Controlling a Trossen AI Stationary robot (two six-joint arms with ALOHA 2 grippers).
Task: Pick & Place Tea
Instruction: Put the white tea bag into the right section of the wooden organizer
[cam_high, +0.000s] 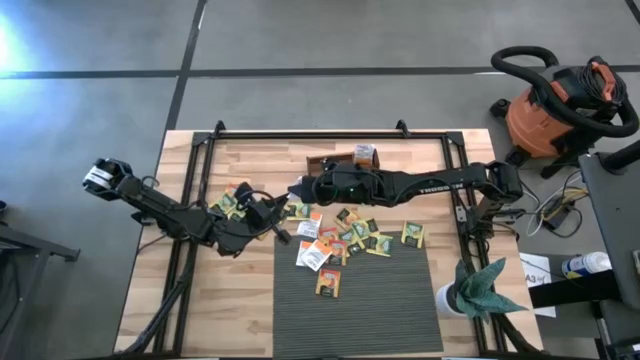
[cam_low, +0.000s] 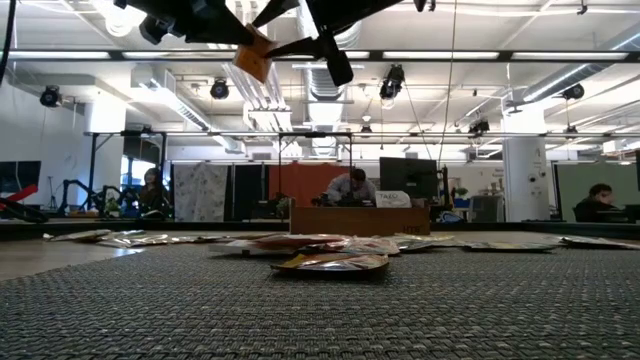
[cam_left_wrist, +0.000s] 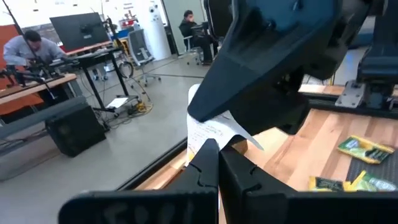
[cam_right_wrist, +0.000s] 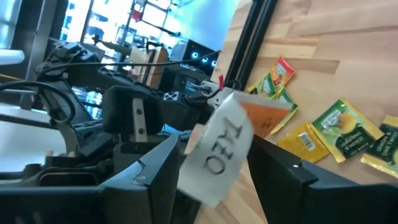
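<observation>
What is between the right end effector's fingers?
One tea sachet, orange and white, pinched in the shut left end effector. The right end effector stands open around it. The sachet's far end is covered by the left end effector.

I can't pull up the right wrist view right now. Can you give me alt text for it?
A white-and-orange tea sachet hangs between the open fingers of the right gripper, pinched from the far side by the left gripper. Beyond, yellow-green sachets lie on the wooden table.
</observation>
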